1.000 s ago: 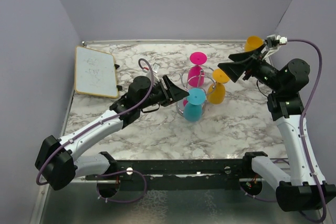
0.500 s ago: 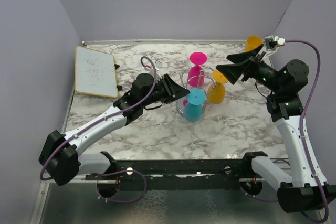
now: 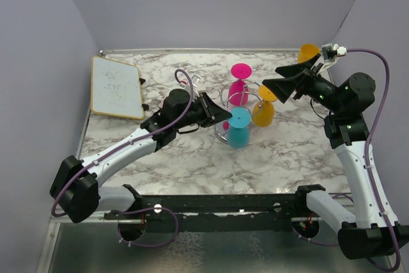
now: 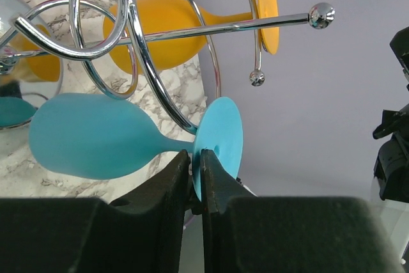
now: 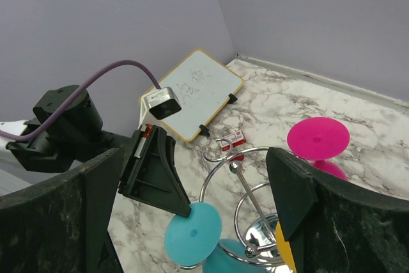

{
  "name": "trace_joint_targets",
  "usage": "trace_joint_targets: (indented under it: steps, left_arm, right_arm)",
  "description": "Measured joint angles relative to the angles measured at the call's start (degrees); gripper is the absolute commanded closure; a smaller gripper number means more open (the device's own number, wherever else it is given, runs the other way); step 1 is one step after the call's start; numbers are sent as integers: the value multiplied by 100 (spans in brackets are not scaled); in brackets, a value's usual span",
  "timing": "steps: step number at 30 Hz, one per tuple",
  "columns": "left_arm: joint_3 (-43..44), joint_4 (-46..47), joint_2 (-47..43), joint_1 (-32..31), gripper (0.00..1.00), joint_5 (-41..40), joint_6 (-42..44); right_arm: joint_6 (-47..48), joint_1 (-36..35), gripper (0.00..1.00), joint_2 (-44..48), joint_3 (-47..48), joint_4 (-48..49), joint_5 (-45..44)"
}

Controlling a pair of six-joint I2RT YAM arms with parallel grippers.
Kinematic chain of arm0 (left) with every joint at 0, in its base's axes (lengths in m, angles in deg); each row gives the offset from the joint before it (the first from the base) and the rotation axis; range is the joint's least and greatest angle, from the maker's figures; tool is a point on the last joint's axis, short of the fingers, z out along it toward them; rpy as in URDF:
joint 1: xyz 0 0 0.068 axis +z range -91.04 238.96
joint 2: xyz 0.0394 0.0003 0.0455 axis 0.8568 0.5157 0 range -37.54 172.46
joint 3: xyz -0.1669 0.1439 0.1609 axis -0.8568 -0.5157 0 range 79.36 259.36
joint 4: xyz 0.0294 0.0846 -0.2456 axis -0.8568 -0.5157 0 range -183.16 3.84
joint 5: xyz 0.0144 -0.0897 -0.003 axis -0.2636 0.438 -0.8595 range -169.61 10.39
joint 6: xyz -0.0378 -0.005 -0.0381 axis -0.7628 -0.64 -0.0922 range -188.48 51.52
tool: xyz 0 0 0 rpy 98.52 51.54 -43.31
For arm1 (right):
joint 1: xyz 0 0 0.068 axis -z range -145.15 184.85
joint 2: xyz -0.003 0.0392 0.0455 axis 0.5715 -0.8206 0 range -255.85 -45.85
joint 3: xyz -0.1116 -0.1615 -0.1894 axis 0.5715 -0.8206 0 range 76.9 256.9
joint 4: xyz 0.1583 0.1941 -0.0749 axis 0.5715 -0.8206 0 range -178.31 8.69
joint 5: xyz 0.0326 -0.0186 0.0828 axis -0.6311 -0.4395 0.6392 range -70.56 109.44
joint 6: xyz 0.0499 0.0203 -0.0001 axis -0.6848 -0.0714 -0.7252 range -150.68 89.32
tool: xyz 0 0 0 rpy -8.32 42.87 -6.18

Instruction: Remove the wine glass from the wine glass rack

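The chrome wine glass rack (image 3: 231, 100) stands mid-table with three glasses hanging upside down on its rings: a blue wine glass (image 3: 238, 133), a pink one (image 3: 239, 84) and an orange one (image 3: 263, 112). My left gripper (image 3: 223, 114) is shut on the edge of the blue glass's round foot (image 4: 220, 139), at the rack's left side. In the left wrist view the gripper (image 4: 196, 171) pinches the foot while the stem still sits in a wire ring (image 4: 128, 43). My right gripper (image 3: 271, 86) is open and empty, above the rack's right side.
A whiteboard (image 3: 117, 87) lies at the back left. A small red and white object (image 5: 231, 140) lies behind the rack. Another orange glass (image 3: 308, 52) shows at the back right behind my right arm. Walls close in on three sides.
My left arm has edged right and its wrist has shifted, nudging the blue glass slightly right. My right gripper has barely moved.
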Motion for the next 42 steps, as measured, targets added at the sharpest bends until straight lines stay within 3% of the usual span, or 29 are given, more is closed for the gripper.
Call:
trace_joint_targets:
  steps: [11,42]
  left_arm:
    - [22,11,-4,0,100,50,-70]
    - [-70,109,-723,-4,100,459,-708]
  right_arm:
    - [0,-2,5,0,0,0,-24]
    - [214,-2,5,26,11,-177,-337]
